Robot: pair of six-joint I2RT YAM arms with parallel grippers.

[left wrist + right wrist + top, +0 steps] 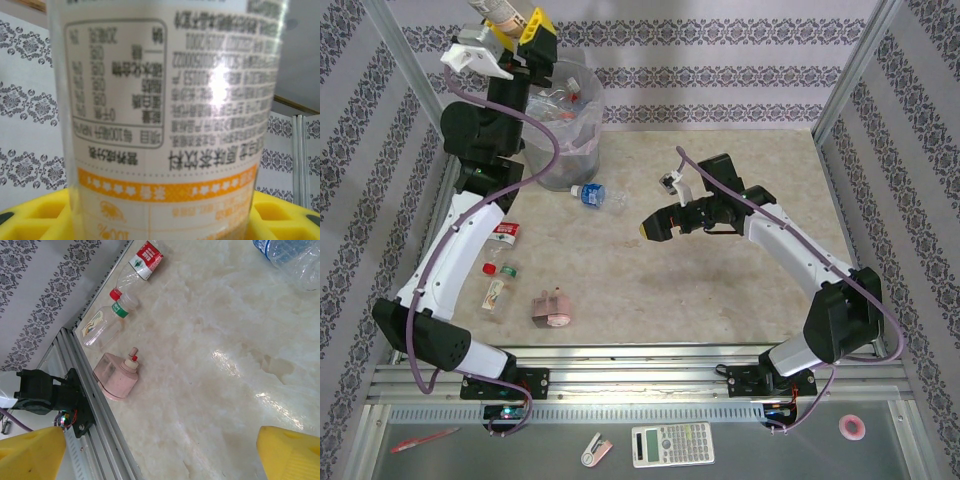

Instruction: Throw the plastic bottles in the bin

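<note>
Your left gripper [518, 28] clamps a clear, orange-banded bottle [165, 125] high by the translucent round bin [582, 150]; right gripper [160, 455] spread wide over the glossy marbled table [720, 290], where three crushed bottles [598, 195] lie

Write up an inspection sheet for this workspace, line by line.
Surface: marble-look table, glossy, faint marks.
Job's things: bin at far left with bottles inside; held bottle, orange-banded label; blue-label bottle, red-label bottle and green-banded bottle lying on the table.
Clutter: pink object near the front edge.
Grippers: left gripper raised by the bin, shut on the held bottle; right gripper open, holding nothing.
Cables: purple cable looped along each arm.
Surroundings: patterned walls; calculator and tape roll on the front ledge.
</note>
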